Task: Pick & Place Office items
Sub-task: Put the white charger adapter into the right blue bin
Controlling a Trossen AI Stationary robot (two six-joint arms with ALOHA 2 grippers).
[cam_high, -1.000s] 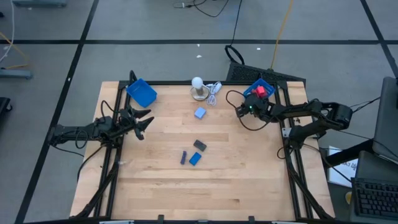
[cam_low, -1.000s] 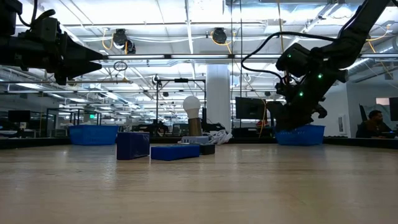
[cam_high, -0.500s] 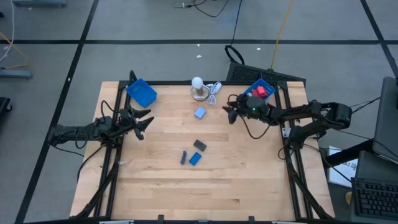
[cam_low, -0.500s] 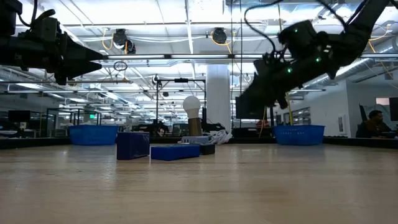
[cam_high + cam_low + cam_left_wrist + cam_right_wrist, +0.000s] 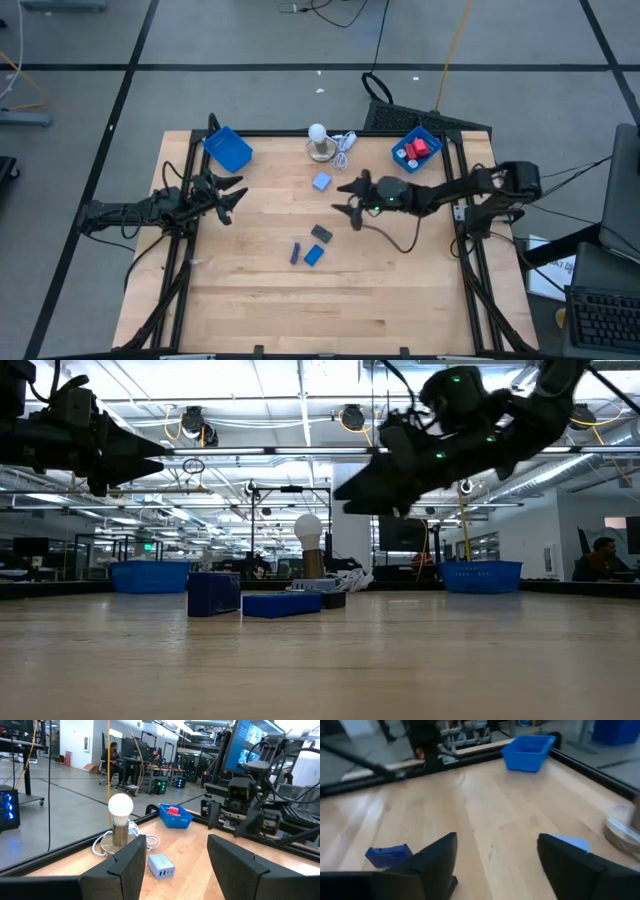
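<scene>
Over the middle of the wooden table, the right gripper hangs in the air, up off the wood. Its two fingers are spread apart and hold nothing. It is close to the dark grey block, which lies flat on the table just below it in the high view.

Next to the dark grey block lie a blue block and a small purple block. These three sit near each other in the middle of the table. In the low view the purple block stands taller than the flat blue block beside it.

A light blue block lies by itself, nearer the white ball lamp at the far edge. A white cord is beside the lamp.

Red pieces sit inside the blue tray on the right. The other blue tray is at the far left corner.

The left gripper waits at the left edge of the table. Its fingers are spread apart too, with nothing between them.
</scene>
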